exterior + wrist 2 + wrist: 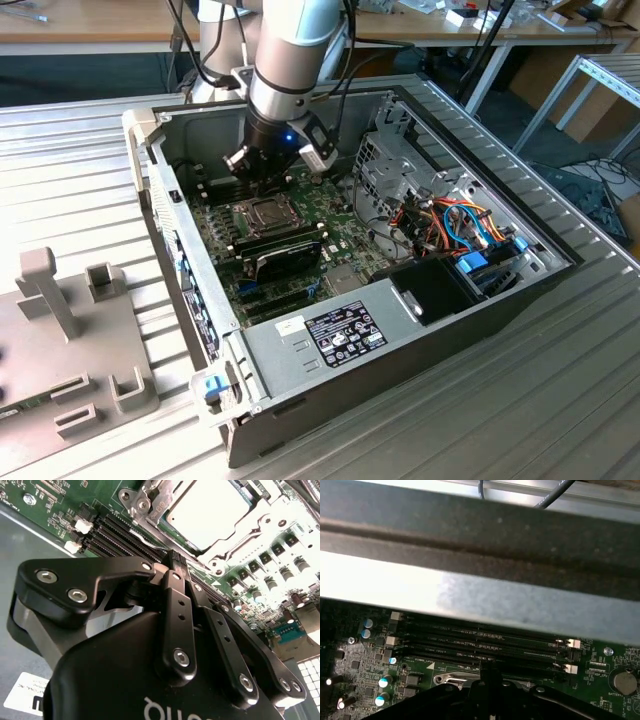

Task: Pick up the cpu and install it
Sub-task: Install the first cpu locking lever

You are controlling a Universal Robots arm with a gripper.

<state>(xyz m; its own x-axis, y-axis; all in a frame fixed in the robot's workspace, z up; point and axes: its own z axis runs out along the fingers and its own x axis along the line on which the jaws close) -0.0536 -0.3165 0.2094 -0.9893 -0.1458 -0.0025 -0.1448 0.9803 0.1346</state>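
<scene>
Silver-grey cpu (207, 511) (flat) in socket (235, 547)

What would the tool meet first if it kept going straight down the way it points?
Probably the motherboard at its memory slots, just beside the socket holding the cpu; the tool points there, though depth is unclear.

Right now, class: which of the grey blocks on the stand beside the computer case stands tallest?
The T-shaped post at the stand's far corner; the other blocks sit low.
</scene>
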